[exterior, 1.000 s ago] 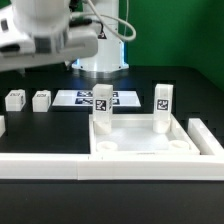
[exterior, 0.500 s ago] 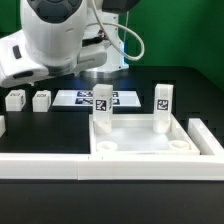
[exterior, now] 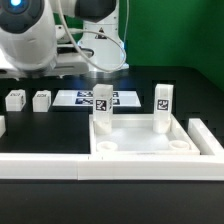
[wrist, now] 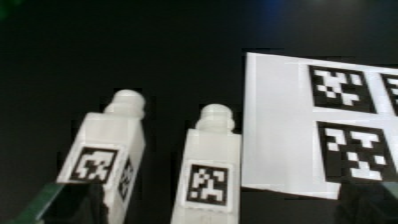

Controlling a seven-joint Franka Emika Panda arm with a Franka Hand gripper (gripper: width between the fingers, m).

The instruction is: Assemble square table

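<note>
Tabletop (exterior: 135, 138), a white square tray with a raised rim, lies on the black table, and everything else can be placed from it. Two legs stand upright in its far corners. The first standing leg (exterior: 101, 100) is at the corner toward the exterior view's left. The second standing leg (exterior: 163, 98) is at the corner toward the exterior view's right. Each shows a black-and-white tag to the camera. The tabletop's two near corners show round sockets (exterior: 108, 146).

Just beyond the tabletop's far edge, behind the first standing leg, the marker board (exterior: 80, 97) lies flat. Farther out from the tabletop toward the exterior view's left, well apart from it, sit the first loose block (exterior: 15, 99) and the second loose block (exterior: 41, 99), close together. Along the tabletop's near edge runs the long white border rail (exterior: 40, 168); whether the two touch I cannot tell.

The arm (exterior: 30, 40) hangs high, up and toward the exterior view's left of the tabletop and well clear of it. From there I cannot make out its pincer.

In the wrist view the gripper (wrist: 217, 203) stands wide, its dark fingertips (wrist: 68, 205) far apart and holding nothing. Beneath it two tagged leg blocks lie side by side, pegs pointing the same way, just beside the marker board (wrist: 285, 120).
</note>
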